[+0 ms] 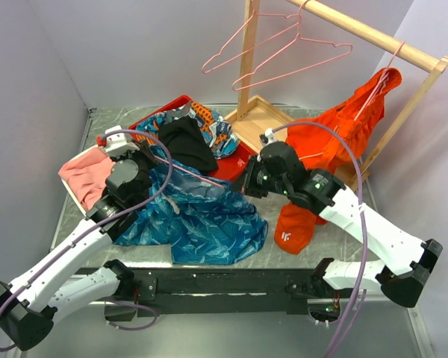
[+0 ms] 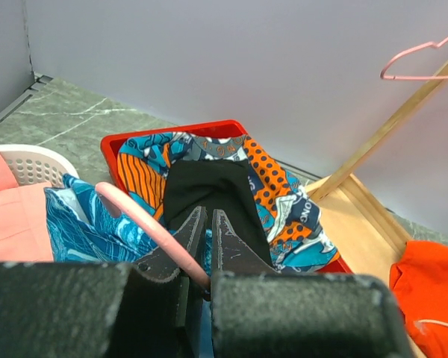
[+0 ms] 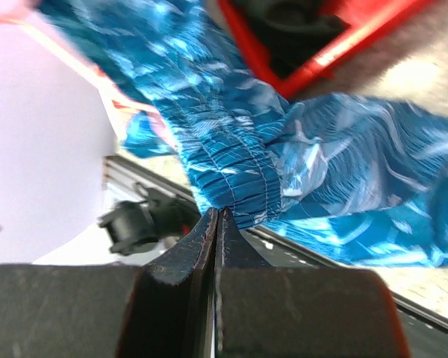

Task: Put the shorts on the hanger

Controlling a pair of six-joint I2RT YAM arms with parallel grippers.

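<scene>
The teal-blue leaf-print shorts (image 1: 201, 216) lie spread on the table between the arms. They also show in the left wrist view (image 2: 82, 224) and the right wrist view (image 3: 231, 149). My left gripper (image 1: 149, 160) (image 2: 207, 212) is shut on the pink wire hanger (image 2: 145, 220). Its thin wire (image 1: 198, 174) runs across the shorts towards the right arm. My right gripper (image 1: 248, 183) (image 3: 219, 212) is at the right edge of the shorts, jaws shut, pinching the gathered elastic waistband at the tips. That view is blurred.
A red tray (image 1: 239, 165) behind the shorts holds a black garment (image 1: 187, 142) and a multicolour cloth (image 1: 213, 130). A white basket (image 2: 37, 160) with pink cloth is at left. The wooden rail (image 1: 373, 33) at back right carries pink hangers (image 1: 284, 52) and an orange garment (image 1: 343, 134).
</scene>
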